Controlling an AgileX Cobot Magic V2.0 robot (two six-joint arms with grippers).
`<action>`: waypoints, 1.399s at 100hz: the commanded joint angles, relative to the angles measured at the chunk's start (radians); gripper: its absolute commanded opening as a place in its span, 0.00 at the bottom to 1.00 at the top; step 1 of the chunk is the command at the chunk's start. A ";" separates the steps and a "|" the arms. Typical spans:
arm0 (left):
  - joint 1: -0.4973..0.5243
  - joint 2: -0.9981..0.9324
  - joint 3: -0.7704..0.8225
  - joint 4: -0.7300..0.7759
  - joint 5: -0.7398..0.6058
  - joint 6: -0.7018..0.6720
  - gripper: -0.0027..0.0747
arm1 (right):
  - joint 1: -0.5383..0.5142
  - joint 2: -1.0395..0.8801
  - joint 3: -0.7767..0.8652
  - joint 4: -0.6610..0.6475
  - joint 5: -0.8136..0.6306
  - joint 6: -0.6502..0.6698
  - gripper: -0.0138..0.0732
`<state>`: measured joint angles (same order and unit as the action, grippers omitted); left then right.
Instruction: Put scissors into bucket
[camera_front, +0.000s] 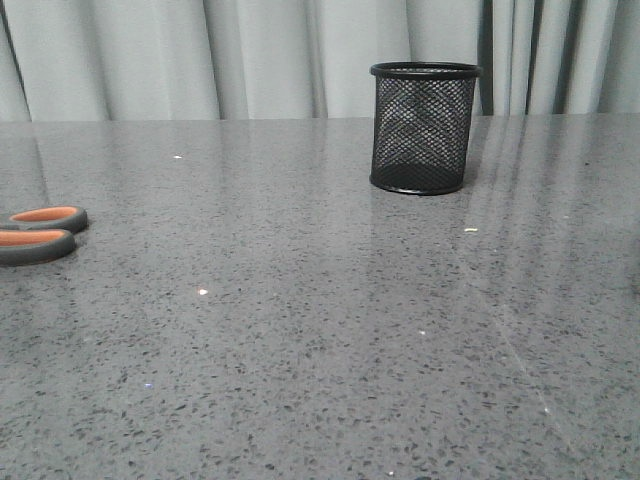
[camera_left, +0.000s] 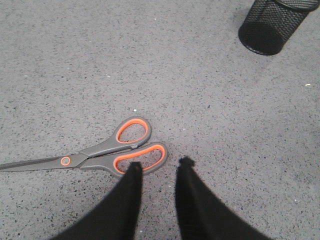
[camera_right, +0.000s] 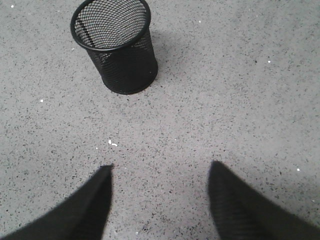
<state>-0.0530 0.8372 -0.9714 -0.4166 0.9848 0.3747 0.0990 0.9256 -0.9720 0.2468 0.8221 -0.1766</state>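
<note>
The scissors (camera_left: 107, 152) lie flat on the grey speckled table, grey handles lined in orange, dark blades running off the left wrist view's edge. In the front view only their handles (camera_front: 40, 233) show, at the far left edge. My left gripper (camera_left: 160, 165) hovers open just beside the handle loops, one fingertip (camera_left: 134, 167) overlapping the nearer loop, nothing held. The bucket (camera_front: 424, 127), a black wire-mesh cup, stands upright at the back right of centre; it also shows as the bucket (camera_right: 115, 47) ahead of my right gripper (camera_right: 160, 167), which is wide open and empty. The bucket (camera_left: 272, 25) looks empty.
The grey speckled table (camera_front: 320, 330) carries a few small white crumbs (camera_right: 113, 143). Grey curtains (camera_front: 200, 55) hang behind the table's far edge. Of the arms, only a bit of the right gripper shows in the front view, at the right edge.
</note>
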 joint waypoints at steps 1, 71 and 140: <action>0.000 0.017 -0.033 -0.042 -0.033 0.017 0.44 | -0.006 -0.005 -0.037 0.013 -0.053 -0.018 0.71; -0.002 0.535 -0.326 0.140 0.292 0.600 0.51 | -0.002 -0.005 -0.037 0.017 -0.059 -0.020 0.71; -0.080 0.668 -0.325 0.284 0.290 1.162 0.51 | 0.046 -0.005 -0.037 0.017 -0.059 -0.039 0.71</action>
<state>-0.1269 1.5185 -1.2667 -0.1028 1.2336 1.4804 0.1468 0.9256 -0.9720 0.2532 0.8225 -0.2006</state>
